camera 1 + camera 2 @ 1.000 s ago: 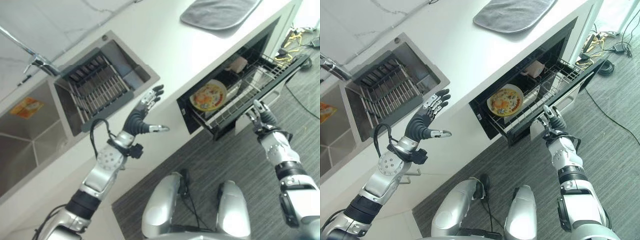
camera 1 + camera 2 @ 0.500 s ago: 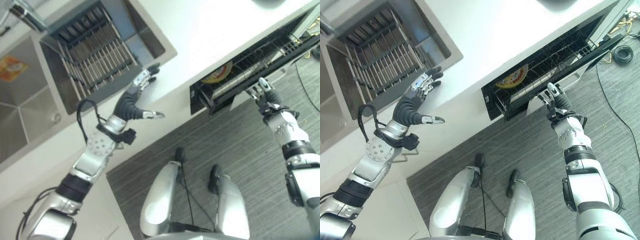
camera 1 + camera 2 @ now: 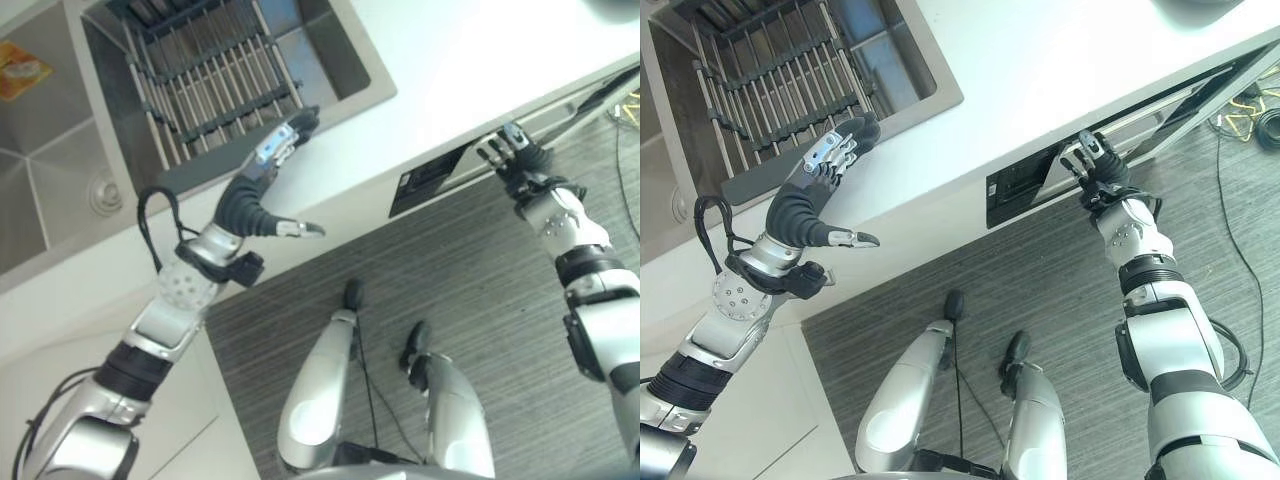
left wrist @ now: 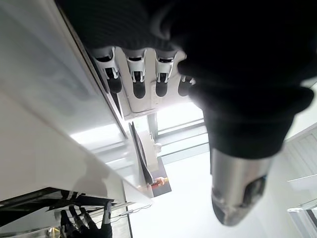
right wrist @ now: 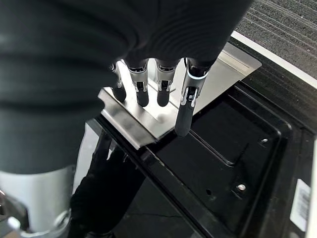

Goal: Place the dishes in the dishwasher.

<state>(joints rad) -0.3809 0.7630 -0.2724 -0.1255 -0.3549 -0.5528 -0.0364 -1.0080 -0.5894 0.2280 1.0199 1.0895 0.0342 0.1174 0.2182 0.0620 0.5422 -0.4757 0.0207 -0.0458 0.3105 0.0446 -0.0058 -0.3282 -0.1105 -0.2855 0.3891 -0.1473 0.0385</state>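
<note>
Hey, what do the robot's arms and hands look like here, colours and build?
Both arms are silver-grey with rounded shells and black bands at the joints. The left hand and right hand each wear a dark ribbed cover over the back and wrist. The fingers are silver with dark tips, and each hand has a separate thumb. A round perforated silver disc sits at the left wrist.

White counter (image 3: 1060, 60) gleaming, grey striped floor (image 3: 1040, 290) showing below, black dishwasher door (image 5: 218, 144) wearing a silver handle (image 5: 163, 106), steel-grey sink (image 3: 60, 170) holding a dark rack (image 3: 210, 75)
</note>
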